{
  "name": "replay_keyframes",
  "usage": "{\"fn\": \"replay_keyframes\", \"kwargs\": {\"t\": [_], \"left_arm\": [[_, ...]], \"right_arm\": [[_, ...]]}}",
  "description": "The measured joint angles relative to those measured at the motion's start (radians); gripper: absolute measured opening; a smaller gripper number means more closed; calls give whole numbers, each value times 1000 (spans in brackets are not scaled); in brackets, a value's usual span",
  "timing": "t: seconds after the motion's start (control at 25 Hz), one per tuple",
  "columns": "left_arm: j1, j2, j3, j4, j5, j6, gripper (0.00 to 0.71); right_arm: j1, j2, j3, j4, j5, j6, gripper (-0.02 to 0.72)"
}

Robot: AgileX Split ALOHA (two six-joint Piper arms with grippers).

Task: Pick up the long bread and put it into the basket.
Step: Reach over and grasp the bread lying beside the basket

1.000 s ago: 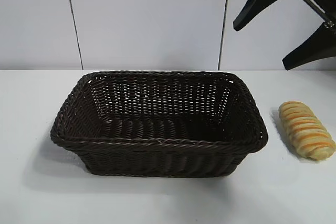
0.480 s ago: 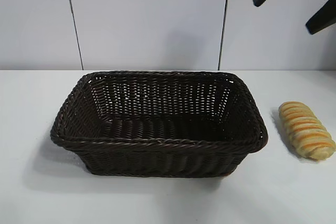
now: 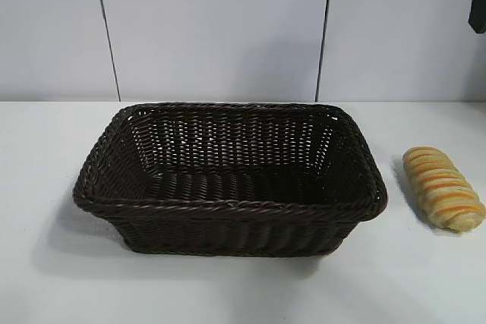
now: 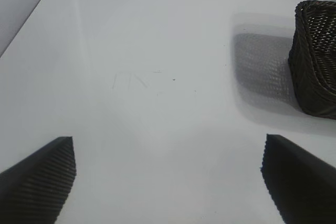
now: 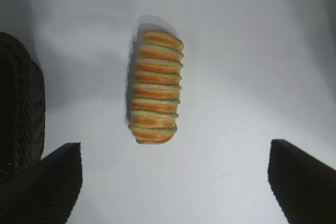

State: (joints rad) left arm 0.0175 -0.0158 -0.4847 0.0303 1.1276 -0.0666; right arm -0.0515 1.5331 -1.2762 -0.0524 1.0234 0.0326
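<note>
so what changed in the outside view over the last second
The right tool swung up and to the right: both fingers were in plain view a second ago, now only a dark sliver shows at the top right edge. It stands open above the long bread, holding nothing. The long bread, the basket and the left tool stayed put.

Lighting bright, even, diffuse from overhead. White table near blown out in both wrist views. Basket casts a soft grey shadow to its left (weave pattern visible in it, left wrist view). Long bread sharp, thin shadow on one side. Near fingers slightly soft.
</note>
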Motion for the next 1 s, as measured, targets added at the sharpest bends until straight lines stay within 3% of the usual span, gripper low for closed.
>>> {"fn": "replay_keyframes", "kwargs": {"t": [0.24, 0.76, 1.0], "left_arm": [[0, 0, 0, 0, 0, 0, 694], [0, 0, 0, 0, 0, 0, 694], [0, 0, 0, 0, 0, 0, 694]], "right_arm": [[-12, 10, 166, 39, -154, -11, 661], [-12, 227, 198, 86, -358, -11, 661], [-12, 268, 198, 101, -421, -22, 628]]}}
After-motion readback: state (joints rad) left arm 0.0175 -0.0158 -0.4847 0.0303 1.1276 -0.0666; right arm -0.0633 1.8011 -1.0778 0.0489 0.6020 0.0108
